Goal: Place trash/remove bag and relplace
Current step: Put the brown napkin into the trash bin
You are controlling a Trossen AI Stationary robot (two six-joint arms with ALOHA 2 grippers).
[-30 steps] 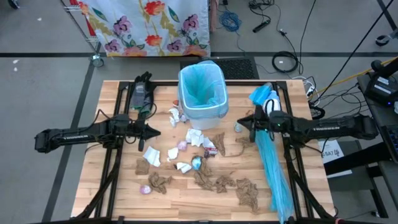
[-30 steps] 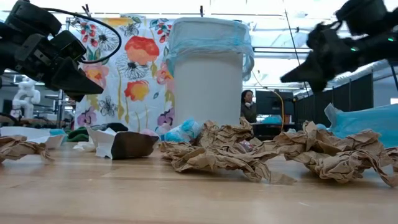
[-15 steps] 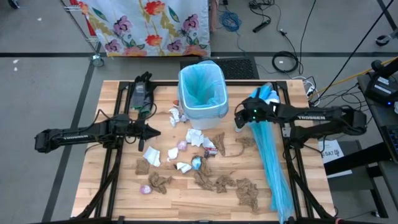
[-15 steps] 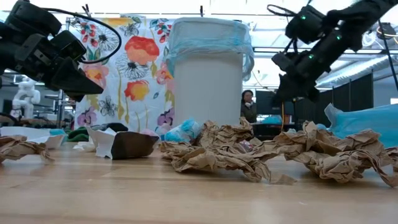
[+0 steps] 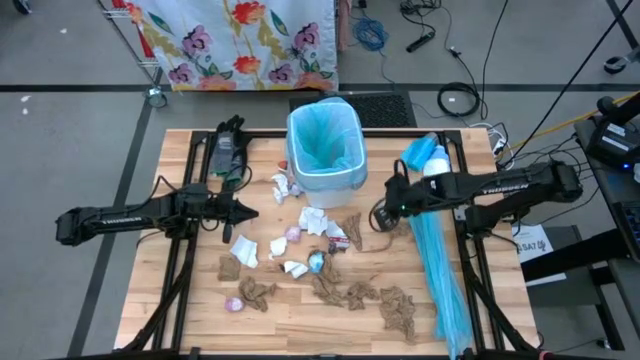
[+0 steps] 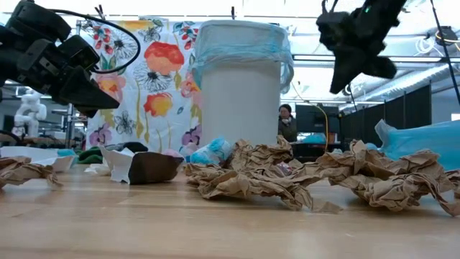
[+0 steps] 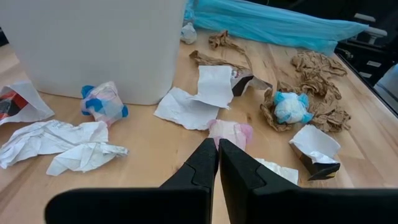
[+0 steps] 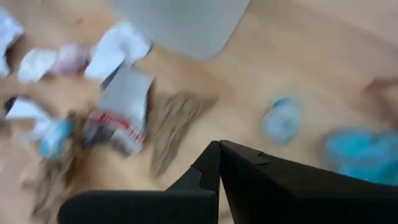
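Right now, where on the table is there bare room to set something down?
Bare wood lies along the table edge nearest the camera's bottom, left of the trash, and beside the bin near its far-left corner. The middle, in front of the bin, is crowded.

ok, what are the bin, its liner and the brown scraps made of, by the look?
Bin: likely plastic, white and smooth with a matte, even wall. Liner: thin light-blue plastic film, translucent, folded over the rim in soft wrinkles. Brown scraps: paper, probably kraft or paper towel, matte and crumpled into sharp creases. Table: wood, light planks with visible grain.
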